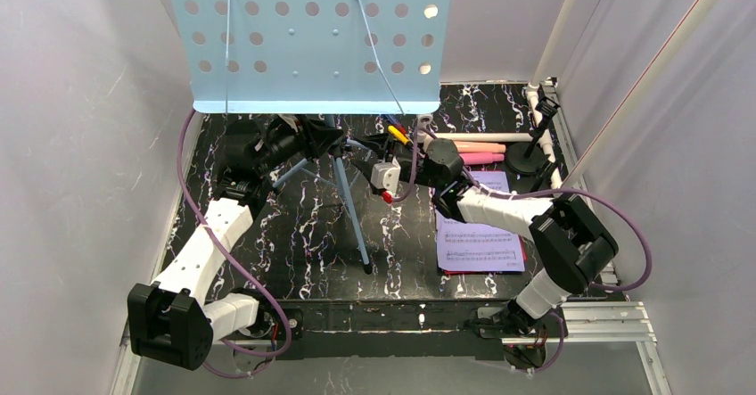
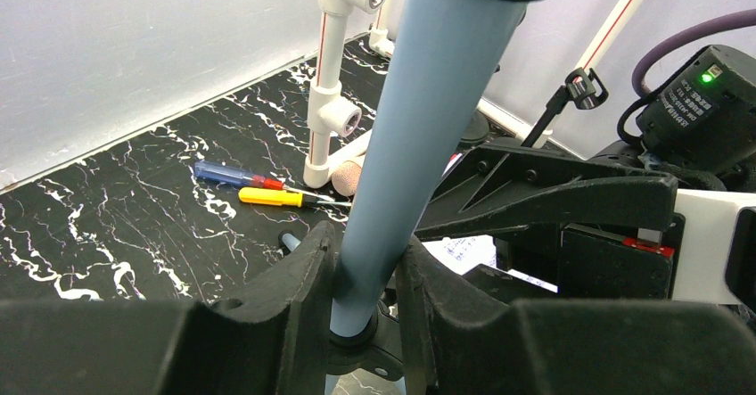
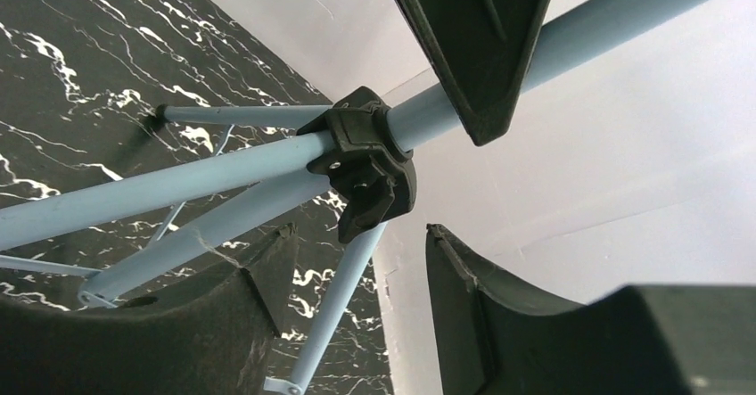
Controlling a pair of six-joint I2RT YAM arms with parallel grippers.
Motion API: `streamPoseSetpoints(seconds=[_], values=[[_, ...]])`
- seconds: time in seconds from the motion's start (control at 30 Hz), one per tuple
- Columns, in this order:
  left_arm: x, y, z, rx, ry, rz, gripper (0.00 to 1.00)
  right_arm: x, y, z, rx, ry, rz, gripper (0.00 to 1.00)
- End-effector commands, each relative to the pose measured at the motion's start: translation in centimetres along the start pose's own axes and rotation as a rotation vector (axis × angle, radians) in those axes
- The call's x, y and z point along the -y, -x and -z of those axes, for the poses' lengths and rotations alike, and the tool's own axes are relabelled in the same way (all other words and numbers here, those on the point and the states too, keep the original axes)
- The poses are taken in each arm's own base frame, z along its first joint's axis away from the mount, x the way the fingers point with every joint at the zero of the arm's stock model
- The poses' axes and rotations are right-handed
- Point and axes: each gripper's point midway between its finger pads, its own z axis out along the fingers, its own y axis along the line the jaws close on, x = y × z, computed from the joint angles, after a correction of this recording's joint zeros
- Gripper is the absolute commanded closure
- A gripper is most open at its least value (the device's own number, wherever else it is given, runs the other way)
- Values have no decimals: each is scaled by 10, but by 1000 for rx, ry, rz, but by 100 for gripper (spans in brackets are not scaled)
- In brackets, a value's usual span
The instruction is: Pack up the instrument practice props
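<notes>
The pale-blue perforated music rack point(image 1: 312, 38) stands on its tripod legs point(image 1: 352, 208) at the back centre. My left gripper point(image 1: 328, 136) is shut on the rack's blue pole point(image 2: 419, 145), just above the black tripod hub point(image 3: 365, 159). My right gripper point(image 1: 364, 150) is open beside the hub, with nothing between its fingers. A lavender sheet-music page point(image 1: 477, 230) lies over a red page at the right. Pink and beige toy microphones point(image 1: 481, 152) lie behind it, next to a black round-based holder point(image 1: 535, 150).
A blue-and-red screwdriver point(image 2: 234, 176) and a yellow one point(image 2: 276, 198) lie on the black marbled table behind the pole. A white PVC pipe frame point(image 2: 334, 83) runs along the back and right edges. Grey walls close in on the left and right.
</notes>
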Motion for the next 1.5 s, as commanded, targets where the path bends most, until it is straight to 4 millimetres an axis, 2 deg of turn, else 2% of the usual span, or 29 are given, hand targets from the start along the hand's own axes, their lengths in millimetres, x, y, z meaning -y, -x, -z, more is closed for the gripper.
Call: streamPoseSetpoints(seconds=[0.0,0.1,0.27,0.43,0.6,0.73,0.83,0.87,0.93,0.97,1.03,1.13,1.27,1.47], values=[[23,-16,1,-84,-93,127,100,16,12,-15,40,-9,111,39],[23,-16,1,-85,-93,128,100,13,11,-21,35,5,142,42],[24,-15,2,-82,-96,125,100,5,8,-28,17,43,184,55],[25,-14,2,-79,-96,123,100,4,-1,-30,-55,44,323,78],[25,-13,3,-77,-96,121,100,9,-12,-28,-154,30,561,98],[25,-13,3,-77,-95,121,100,13,-9,-28,-208,22,801,99],[25,-13,3,-76,-94,119,100,17,-5,-25,-213,-34,869,99],[25,-13,3,-75,-94,119,100,16,-5,-24,-212,-44,855,96],[25,-12,3,-74,-95,117,100,14,-4,-22,-200,-64,784,80],[25,-12,3,-74,-92,118,100,13,-3,-20,-191,-77,738,65],[25,-12,3,-73,-92,117,100,14,3,-16,-167,-117,616,53],[25,-12,3,-73,-92,116,100,14,3,-8,-178,-136,387,44],[26,-12,3,-72,-93,115,100,11,8,3,-196,-173,-23,29],[26,-11,4,-72,-95,116,100,9,22,15,-155,-295,-508,21]])
